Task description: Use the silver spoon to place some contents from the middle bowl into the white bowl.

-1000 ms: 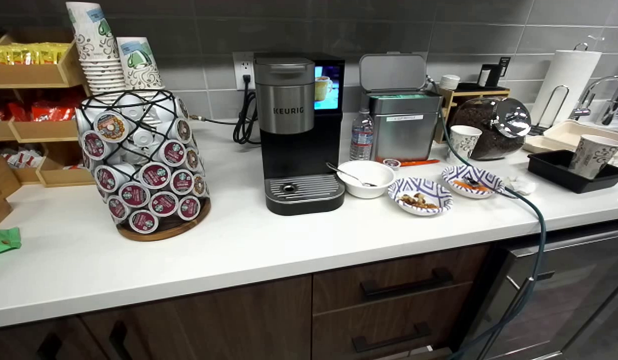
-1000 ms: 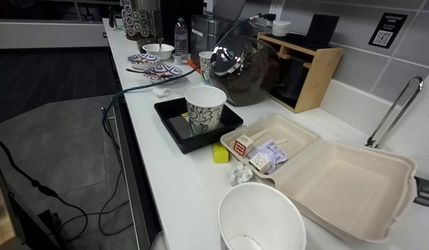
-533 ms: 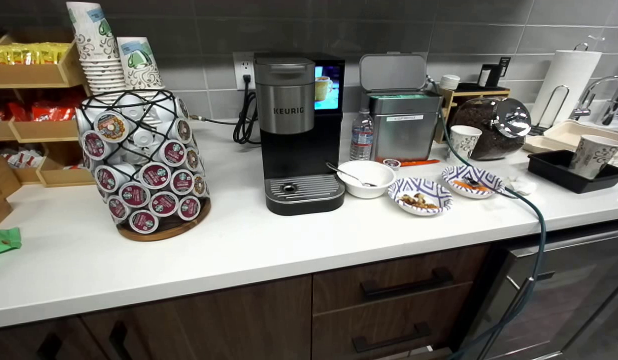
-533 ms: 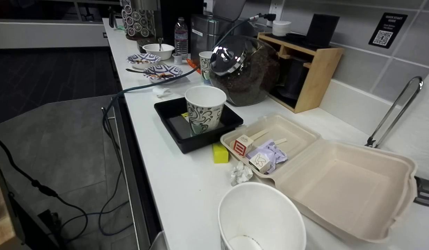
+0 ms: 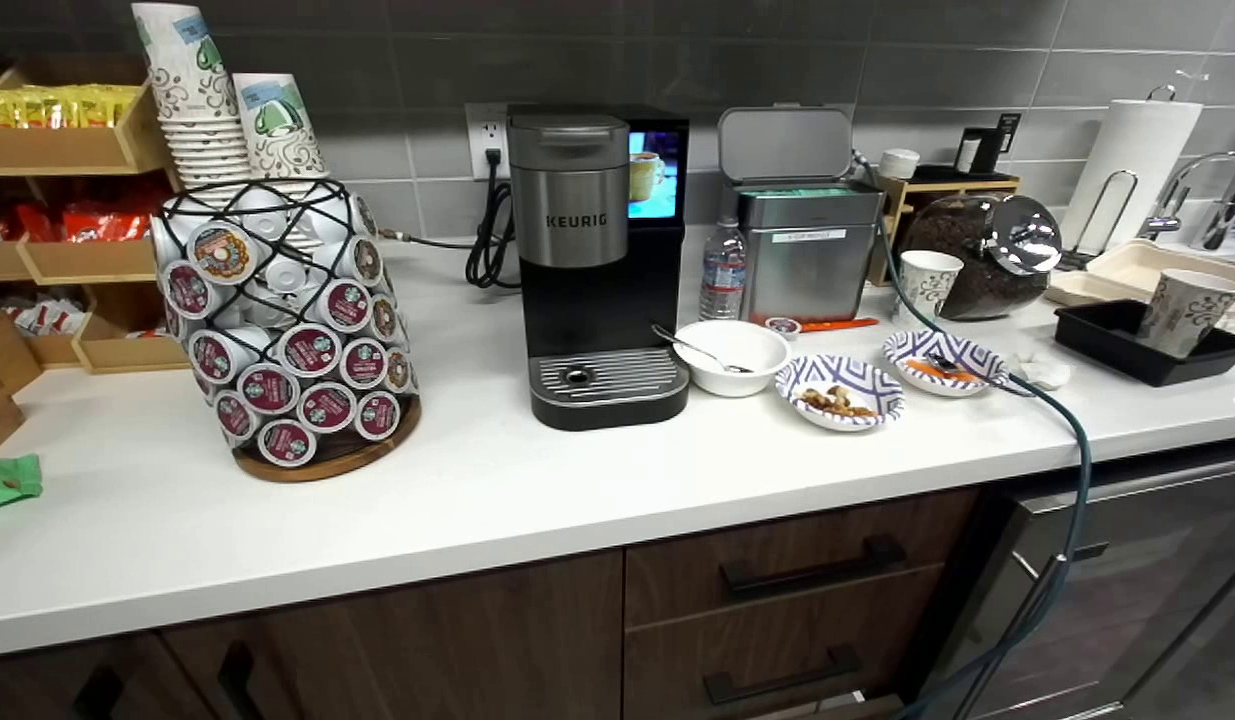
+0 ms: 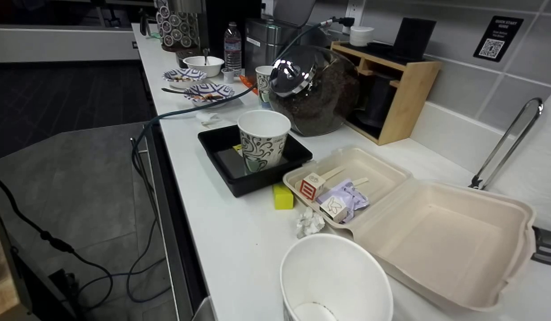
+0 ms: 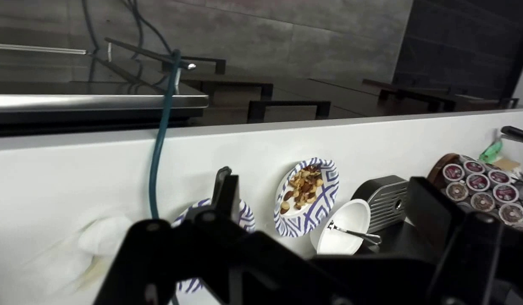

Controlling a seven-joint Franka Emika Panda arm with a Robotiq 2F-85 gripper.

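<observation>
Spoon (image 5: pixel 699 350) slants in white bowl (image 5: pixel 762 345), handle (image 5: pixel 669 336) pointing toward coffee maker (image 5: pixel 602 285).

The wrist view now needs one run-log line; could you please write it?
tool: open, nothing held | silver spoon: in white bowl | mixed nuts: in middle patterned bowl | nuts transferred: none visible

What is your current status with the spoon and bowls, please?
Gripper open, nothing held. Silver spoon resting in white bowl. Nuts in middle bowl. Teal cable across counter, possible snag.
</observation>
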